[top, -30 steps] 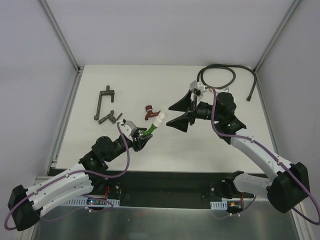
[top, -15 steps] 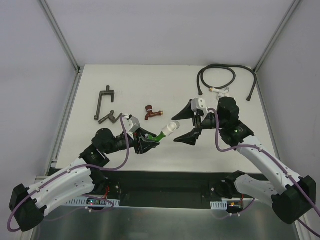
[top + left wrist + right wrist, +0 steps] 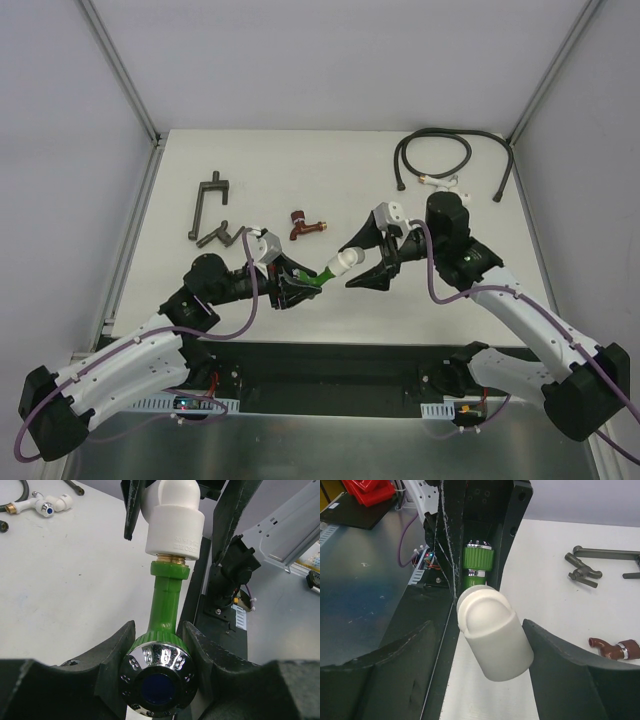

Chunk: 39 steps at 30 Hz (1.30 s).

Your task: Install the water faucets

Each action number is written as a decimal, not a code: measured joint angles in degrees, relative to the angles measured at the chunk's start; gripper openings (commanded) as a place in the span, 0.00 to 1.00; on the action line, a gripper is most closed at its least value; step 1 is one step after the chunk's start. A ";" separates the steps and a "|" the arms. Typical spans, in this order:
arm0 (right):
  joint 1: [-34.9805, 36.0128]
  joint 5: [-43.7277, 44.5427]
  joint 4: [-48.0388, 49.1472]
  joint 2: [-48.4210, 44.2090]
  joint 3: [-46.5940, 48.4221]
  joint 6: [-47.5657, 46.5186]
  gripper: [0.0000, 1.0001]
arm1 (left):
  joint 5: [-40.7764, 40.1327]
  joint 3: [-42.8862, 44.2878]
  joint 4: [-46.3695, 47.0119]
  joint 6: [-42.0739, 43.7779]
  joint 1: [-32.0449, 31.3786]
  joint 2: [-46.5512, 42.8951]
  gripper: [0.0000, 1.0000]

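My left gripper is shut on the bright green faucet and holds it above the table near the front edge. In the left wrist view the fingers clamp the ribbed knob under its chrome cap. A white elbow fitting sits on the faucet's threaded end. My right gripper is open and straddles the elbow; its right finger is close to it, the left one apart. The dark red faucet lies on the table behind them and also shows in the right wrist view.
A black hose lies coiled at the back right beside a white faucet. Two dark grey metal parts lie at the left. The table's front edge and a black rail are just below the grippers.
My left gripper carried the green faucet and elbow to the right. My right gripper came forward, and its open fingers now sit on either side of the elbow.
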 measured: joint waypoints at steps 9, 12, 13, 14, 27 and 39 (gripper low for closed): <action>2.14 0.55 -0.76 1.33 1.42 -0.24 0.17 | 0.50 1.90 -2.05 0.96 0.00 -0.44 0.00; 2.80 1.79 -0.94 1.51 1.90 0.11 0.02 | -0.44 2.73 -4.33 2.54 0.00 -1.40 0.00; 3.02 2.32 -0.96 1.64 2.14 0.28 0.02 | -0.83 2.93 -4.98 3.08 0.00 -1.75 0.00; 3.43 3.32 -1.11 1.84 2.64 0.90 0.02 | -1.40 3.10 -5.75 3.69 0.00 -2.23 0.00; 6.38 18.40 -1.70 9.03 10.12 16.50 0.02 | -20.00 4.04 -10.71 17.44 -3.41 -5.16 0.00; 6.01 28.17 -6.23 15.45 13.66 29.57 0.02 | -52.89 7.13 -13.90 32.30 -19.06 6.03 0.00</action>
